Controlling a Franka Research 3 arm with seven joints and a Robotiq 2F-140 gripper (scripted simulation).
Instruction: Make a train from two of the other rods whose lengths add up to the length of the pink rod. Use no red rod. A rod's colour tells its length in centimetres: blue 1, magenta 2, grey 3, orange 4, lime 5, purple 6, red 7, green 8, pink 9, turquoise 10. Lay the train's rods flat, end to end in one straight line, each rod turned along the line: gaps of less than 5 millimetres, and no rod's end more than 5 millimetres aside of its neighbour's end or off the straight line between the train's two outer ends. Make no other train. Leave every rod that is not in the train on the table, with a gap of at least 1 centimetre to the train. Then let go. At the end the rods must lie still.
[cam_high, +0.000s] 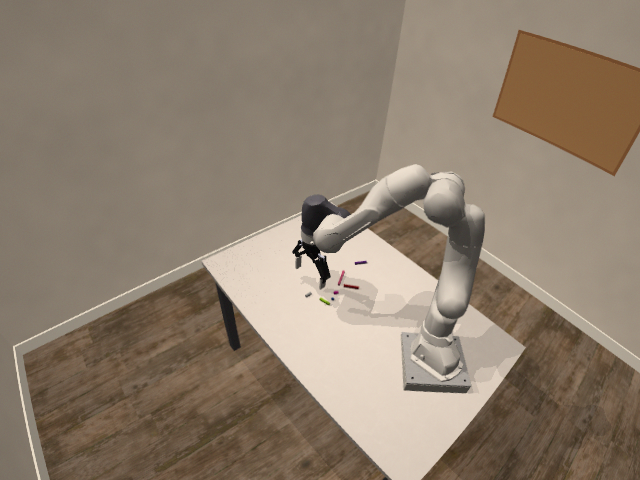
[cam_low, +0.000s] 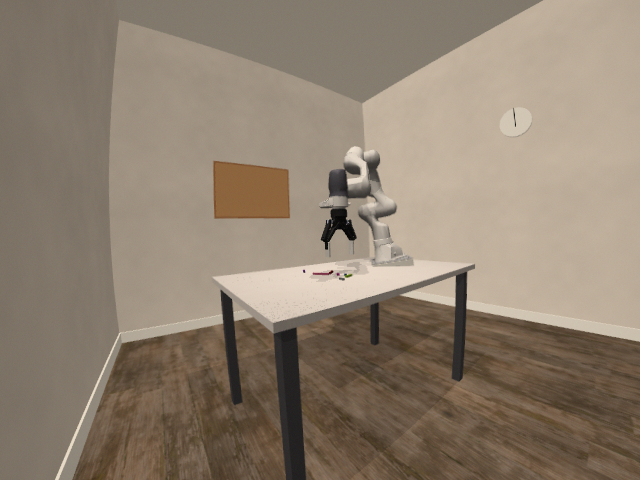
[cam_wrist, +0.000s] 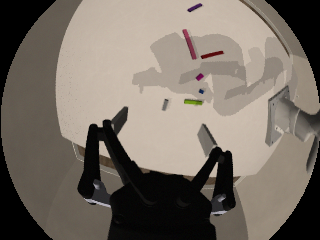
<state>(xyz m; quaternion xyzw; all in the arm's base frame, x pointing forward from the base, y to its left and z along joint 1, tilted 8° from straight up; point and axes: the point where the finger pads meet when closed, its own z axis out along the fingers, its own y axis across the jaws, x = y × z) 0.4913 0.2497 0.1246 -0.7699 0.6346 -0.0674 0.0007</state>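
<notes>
- The gripper (cam_wrist: 162, 127) hung above the counter (cam_high: 361, 361), fingers spread wide, holding nothing.
- The pink rod (cam_wrist: 190, 44) lay flat beside the red rod (cam_wrist: 212, 55).
- The grey rod (cam_wrist: 166, 104) and lime rod (cam_wrist: 194, 102) lay near each other, gap between them.

Six rods are lying on the surface (cam_high: 289, 330): one pink rod (cam_wrist: 190, 44), one red rod (cam_wrist: 212, 55), one purple rod (cam_wrist: 195, 7), one lime rod (cam_wrist: 194, 102), one grey rod (cam_wrist: 166, 104) and one magenta rod (cam_wrist: 199, 78); a blue speck at 6 o'clock of the magenta is looking like a seventh
</notes>
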